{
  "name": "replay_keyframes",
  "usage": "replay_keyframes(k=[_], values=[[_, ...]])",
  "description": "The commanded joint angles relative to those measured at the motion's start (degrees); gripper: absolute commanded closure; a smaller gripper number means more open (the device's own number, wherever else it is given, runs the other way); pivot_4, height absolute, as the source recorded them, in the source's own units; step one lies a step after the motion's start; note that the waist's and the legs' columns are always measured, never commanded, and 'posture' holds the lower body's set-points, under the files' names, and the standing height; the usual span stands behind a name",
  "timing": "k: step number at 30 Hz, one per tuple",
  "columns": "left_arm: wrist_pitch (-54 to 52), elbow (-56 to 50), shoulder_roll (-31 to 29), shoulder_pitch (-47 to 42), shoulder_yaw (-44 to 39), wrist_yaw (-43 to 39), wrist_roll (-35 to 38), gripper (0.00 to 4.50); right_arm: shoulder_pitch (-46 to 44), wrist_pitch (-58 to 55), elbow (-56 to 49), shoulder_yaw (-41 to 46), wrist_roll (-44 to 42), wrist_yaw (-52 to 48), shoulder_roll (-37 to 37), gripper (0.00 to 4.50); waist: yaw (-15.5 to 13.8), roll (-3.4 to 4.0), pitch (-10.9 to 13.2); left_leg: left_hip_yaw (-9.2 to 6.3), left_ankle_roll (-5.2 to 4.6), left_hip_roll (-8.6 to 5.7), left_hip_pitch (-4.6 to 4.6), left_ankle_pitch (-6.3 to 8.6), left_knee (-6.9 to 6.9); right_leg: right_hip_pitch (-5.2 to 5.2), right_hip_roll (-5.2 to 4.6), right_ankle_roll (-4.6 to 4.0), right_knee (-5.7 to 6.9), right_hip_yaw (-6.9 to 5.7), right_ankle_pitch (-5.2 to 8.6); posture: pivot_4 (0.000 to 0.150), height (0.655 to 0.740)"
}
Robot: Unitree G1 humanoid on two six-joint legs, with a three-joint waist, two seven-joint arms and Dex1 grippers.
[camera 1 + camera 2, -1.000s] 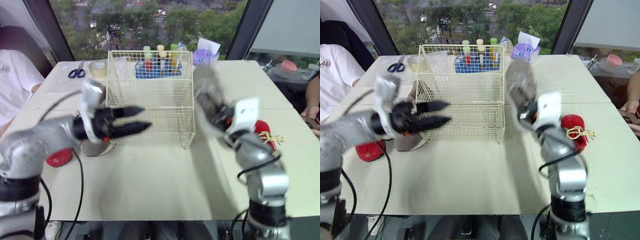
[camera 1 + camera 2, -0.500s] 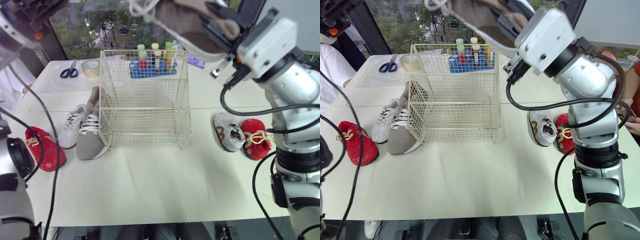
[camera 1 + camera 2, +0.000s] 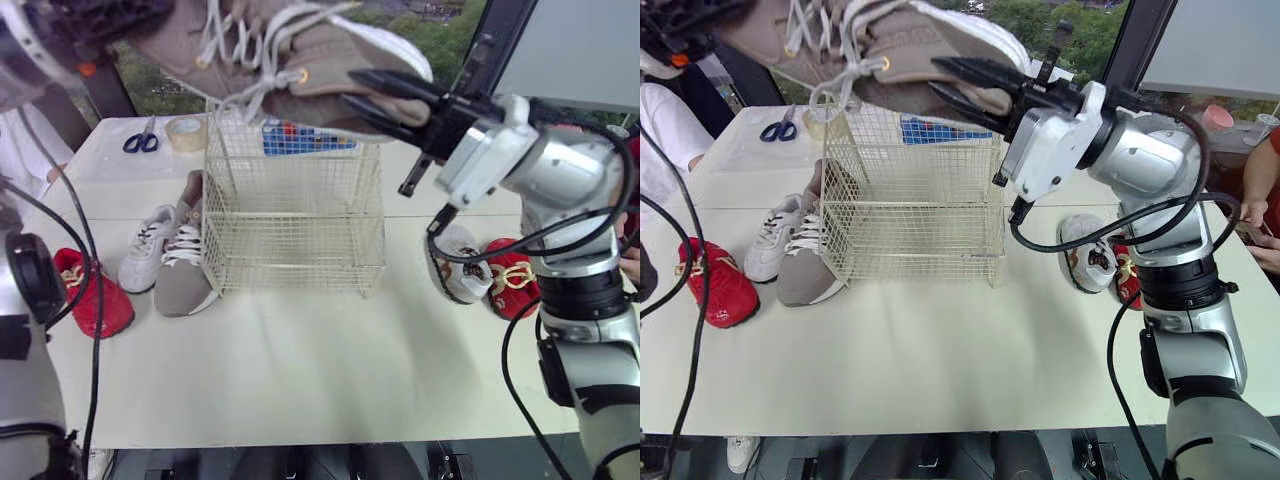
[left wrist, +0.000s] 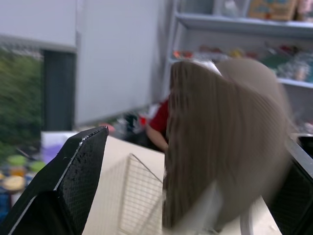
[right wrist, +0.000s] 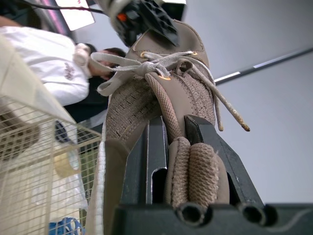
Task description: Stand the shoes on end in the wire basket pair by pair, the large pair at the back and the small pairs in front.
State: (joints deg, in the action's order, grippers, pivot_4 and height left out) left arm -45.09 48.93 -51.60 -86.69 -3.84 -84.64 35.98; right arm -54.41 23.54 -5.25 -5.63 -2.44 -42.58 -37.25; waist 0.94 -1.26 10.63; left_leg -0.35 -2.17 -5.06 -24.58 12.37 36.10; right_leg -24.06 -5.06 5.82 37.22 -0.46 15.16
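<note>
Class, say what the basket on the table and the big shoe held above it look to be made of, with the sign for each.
Wire basket: thin metal wire, cream-coated by the look; open see-through grid. Large shoe: tan woven mesh with smoother panels, perhaps suede or synthetic; ribbed weave shows.

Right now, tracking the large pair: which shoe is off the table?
The large tan sneaker, gripped by the right gripper above the wire basket; the other shoes lie on the table.
</note>
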Motion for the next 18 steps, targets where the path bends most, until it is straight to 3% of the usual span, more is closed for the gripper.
replay_keyframes(k=[1, 4, 6, 8, 10, 15, 18], values=[[-2.2, 0.5, -1.3, -3.1, -0.4, -4.7, -1.4, 1.36, -2.6, 2.9, -0.6, 2.1, 0.5, 0.9, 0.0, 4.37, 0.2, 0.0, 0.0, 0.0, 0.01, 0.01, -0.02, -0.01, -0.02, -0.03, 0.01, 0.0, 0.0, 0.0, 0.0, 0.15, 0.7358], [-3.3, 0.3, -1.6, -2.8, -0.8, -6.1, -2.1, 2.91, -2.5, 2.9, -0.7, 2.1, 0.9, 1.2, 0.4, 4.37, 0.2, 0.01, 0.0, 0.0, 0.04, 0.03, -0.04, -0.03, -0.07, -0.11, 0.03, 0.0, 0.05, 0.01, 0.0, 0.15, 0.7358], [-3.7, -0.9, -1.7, -1.7, -1.1, -6.8, -2.3, 3.59, -2.4, 2.4, -1.7, 1.8, 0.9, 1.4, 0.9, 4.37, 0.2, 0.01, 0.0, 0.0, 0.06, 0.04, -0.04, -0.04, -0.06, -0.12, 0.03, 0.0, 0.08, 0.02, 0.0, 0.15, 0.7358], [-3.9, -2.6, -1.7, -0.3, -1.6, -7.1, -2.2, 3.87, -2.4, 1.9, -2.4, 1.5, 1.0, 1.4, 1.2, 4.37, 0.1, 0.01, 0.0, 0.0, 0.07, 0.04, -0.04, -0.04, -0.02, -0.11, 0.02, 0.0, 0.09, 0.02, 0.0, 0.15, 0.7358], [-4.1, -4.7, -1.4, 1.5, -2.6, -5.1, -2.0, 3.87, -2.5, 0.7, -2.4, 1.5, 1.4, 1.5, 1.4, 4.37, 0.1, 0.01, 0.0, 0.0, 0.07, 0.03, -0.04, -0.04, 0.0, -0.1, 0.0, 0.0, 0.09, 0.02, 0.0, 0.15, 0.7358], [-4.1, -4.7, 0.2, 4.2, -13.4, 9.3, 0.8, 3.87, 1.2, -12.3, -5.2, 3.9, -3.2, 3.0, 2.5, 1.9, -0.3, -0.02, 0.0, -0.05, 0.07, 0.03, -0.04, -0.04, 0.1, -0.11, 0.0, 0.0, 0.16, 0.01, 0.0, 0.15, 0.7358], [-0.6, -11.1, 4.2, 8.7, -24.7, 23.5, 5.1, 3.87, 3.8, -26.8, -10.7, 9.7, -14.0, 9.4, 6.3, 0.32, -0.3, -0.12, 0.0, -0.1, 0.06, 0.03, -0.04, -0.04, 0.16, -0.13, -0.01, 0.02, 0.17, 0.01, -0.03, 0.15, 0.7358]])
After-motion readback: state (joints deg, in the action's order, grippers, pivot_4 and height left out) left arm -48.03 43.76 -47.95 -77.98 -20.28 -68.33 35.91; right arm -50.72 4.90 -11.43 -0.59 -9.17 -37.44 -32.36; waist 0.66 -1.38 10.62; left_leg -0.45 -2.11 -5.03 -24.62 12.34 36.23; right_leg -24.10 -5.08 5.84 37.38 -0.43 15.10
